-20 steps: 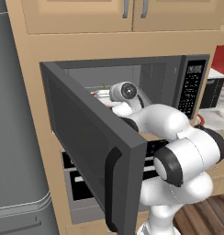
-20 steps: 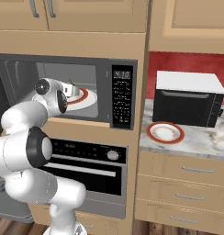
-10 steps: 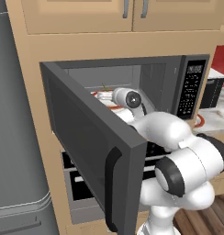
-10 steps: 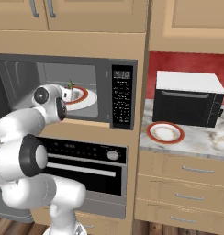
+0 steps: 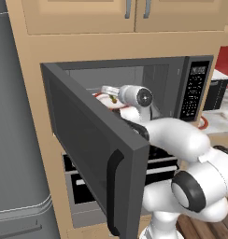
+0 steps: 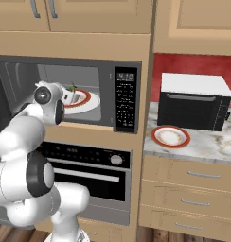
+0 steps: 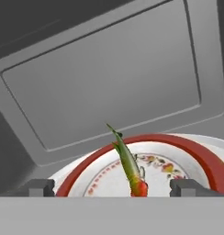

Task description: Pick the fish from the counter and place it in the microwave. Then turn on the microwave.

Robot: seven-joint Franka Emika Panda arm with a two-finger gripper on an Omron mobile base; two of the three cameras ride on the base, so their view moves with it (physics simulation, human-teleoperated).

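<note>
Inside the microwave [image 6: 122, 94]: my fingers [image 7: 40, 187] are standing wide apart, gripping nothing. The fish [image 7: 130, 167] is lying between them on the plate [image 7: 187, 151], apparently released for cooking.

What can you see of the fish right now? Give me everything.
The fish is a tiny slender olive-green body with a pointed tail and an orange-red end. In the hand view it lies on the red-rimmed plate inside the open microwave, tail toward the back wall, red end nearest the camera. It lies between the end effector's wide-open fingertips, which are not gripping it.
</note>
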